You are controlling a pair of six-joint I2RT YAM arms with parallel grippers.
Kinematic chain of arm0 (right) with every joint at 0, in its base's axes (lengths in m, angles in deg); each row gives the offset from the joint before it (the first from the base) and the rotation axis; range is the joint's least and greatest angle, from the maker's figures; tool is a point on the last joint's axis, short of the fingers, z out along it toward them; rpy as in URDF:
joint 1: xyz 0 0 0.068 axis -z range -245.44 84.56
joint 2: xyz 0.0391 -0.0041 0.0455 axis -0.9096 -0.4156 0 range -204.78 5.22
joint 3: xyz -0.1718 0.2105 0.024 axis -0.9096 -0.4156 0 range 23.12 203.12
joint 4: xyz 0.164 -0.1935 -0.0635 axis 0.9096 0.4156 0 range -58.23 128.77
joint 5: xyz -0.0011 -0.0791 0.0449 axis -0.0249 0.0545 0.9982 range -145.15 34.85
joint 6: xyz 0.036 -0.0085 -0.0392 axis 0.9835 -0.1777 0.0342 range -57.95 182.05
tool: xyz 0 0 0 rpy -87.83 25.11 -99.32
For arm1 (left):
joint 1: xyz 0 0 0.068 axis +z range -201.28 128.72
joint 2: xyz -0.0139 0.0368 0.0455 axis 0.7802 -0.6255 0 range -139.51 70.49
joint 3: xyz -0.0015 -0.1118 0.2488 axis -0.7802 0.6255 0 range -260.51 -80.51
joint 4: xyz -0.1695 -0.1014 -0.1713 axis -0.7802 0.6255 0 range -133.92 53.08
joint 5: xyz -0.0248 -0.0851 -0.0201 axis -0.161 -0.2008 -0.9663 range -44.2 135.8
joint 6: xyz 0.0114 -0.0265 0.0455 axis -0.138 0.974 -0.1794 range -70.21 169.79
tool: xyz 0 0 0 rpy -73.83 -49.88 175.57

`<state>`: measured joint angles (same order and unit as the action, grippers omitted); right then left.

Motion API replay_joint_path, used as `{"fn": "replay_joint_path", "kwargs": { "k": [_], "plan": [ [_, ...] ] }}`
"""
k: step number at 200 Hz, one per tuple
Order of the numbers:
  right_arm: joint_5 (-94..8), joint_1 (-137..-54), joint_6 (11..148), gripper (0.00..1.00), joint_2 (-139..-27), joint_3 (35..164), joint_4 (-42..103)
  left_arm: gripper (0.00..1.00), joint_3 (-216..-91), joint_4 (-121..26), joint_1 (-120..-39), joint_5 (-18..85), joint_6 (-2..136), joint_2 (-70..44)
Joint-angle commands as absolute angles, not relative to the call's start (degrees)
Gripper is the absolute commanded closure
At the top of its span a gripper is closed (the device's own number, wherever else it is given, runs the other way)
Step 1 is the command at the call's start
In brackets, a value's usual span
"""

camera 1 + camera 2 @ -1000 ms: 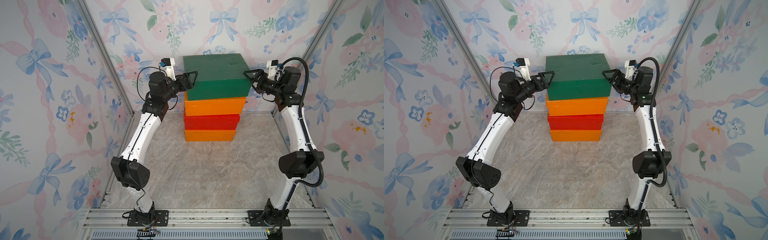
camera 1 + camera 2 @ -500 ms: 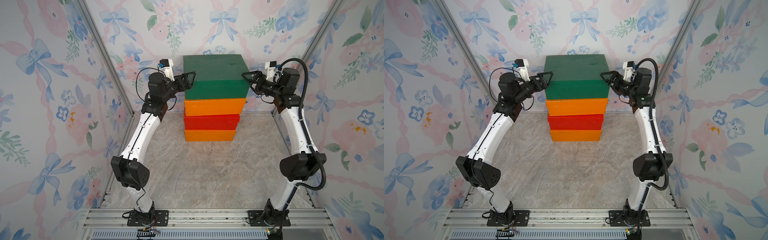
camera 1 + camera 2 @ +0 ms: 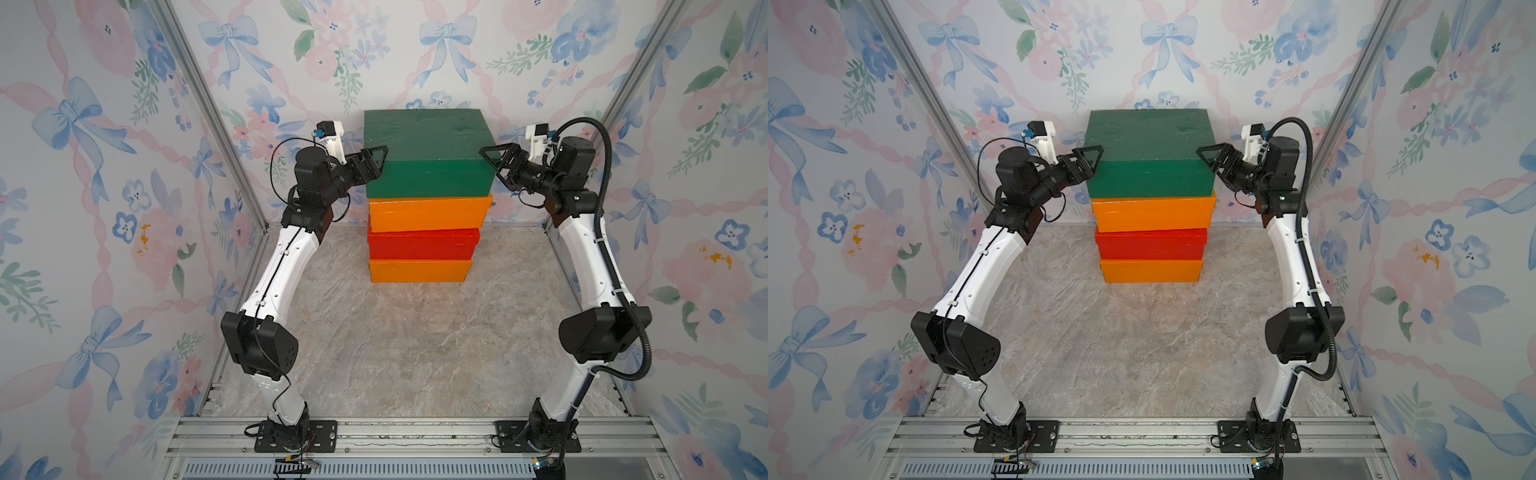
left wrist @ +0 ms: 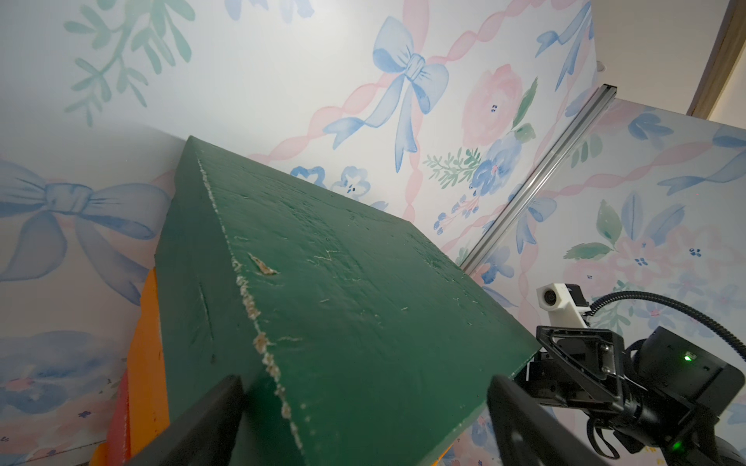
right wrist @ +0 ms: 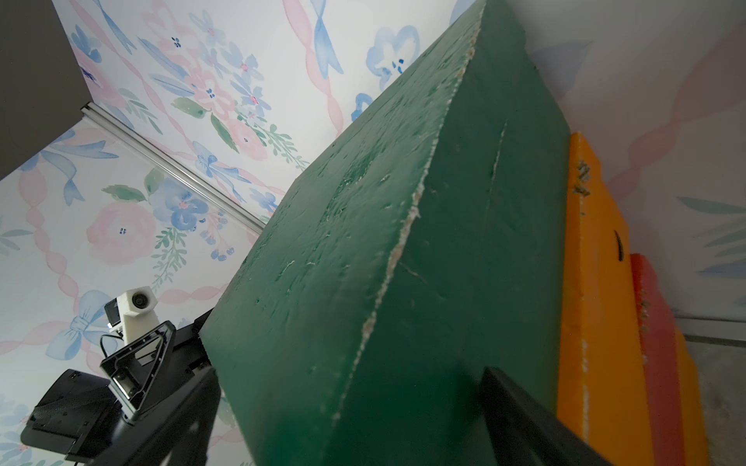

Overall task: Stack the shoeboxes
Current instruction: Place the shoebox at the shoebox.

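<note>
The shoeboxes stand in one pile against the back wall. The dark green box [image 3: 424,141] [image 3: 1148,141] is on top. Below it come an orange box [image 3: 430,212], a red box [image 3: 422,245] and another orange box [image 3: 419,270] on the floor. My left gripper [image 3: 374,160] [image 4: 365,387] is open, its fingers straddling the green box's front left corner. My right gripper [image 3: 494,162] [image 5: 351,375] is open in the same way at the front right corner. Neither is shut on the box.
Floral walls close in on three sides, with metal posts [image 3: 208,112] in the back corners. The marble-patterned floor [image 3: 415,340] spreads in front of the pile. A metal rail [image 3: 415,436] with both arm bases runs along the front edge.
My right gripper has edged leftward against the green box's corner. The green box has shifted very slightly left on the pile. Both grippers stay open.
</note>
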<state>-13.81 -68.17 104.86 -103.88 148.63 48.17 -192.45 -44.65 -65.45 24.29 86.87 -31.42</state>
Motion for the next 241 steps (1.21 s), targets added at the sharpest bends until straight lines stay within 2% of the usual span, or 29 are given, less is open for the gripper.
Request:
{"fn": "replay_joint_path", "kwargs": {
  "k": [1,122,146,209,241],
  "plan": [
    [-12.1,-68.5,105.0,0.00,-102.7,148.7,47.6,0.03,-191.4,-44.9,-65.7,21.5,86.6,-29.0],
    [-11.8,-67.2,105.7,0.00,-103.5,149.7,47.9,0.03,-190.0,-44.9,-66.2,22.7,86.1,-27.7],
    [-12.8,-66.8,105.2,0.03,-103.2,149.5,48.8,0.02,-189.6,-44.9,-65.8,23.9,86.1,-27.2],
    [-13.8,-65.2,105.5,0.03,-102.0,146.3,47.4,0.02,-186.8,-44.9,-62.9,26.2,86.5,-24.6],
    [-14.4,-63.5,108.9,0.03,-99.1,139.2,41.3,0.02,-183.9,-44.9,-61.4,26.9,86.5,-22.5]
  ]
}}
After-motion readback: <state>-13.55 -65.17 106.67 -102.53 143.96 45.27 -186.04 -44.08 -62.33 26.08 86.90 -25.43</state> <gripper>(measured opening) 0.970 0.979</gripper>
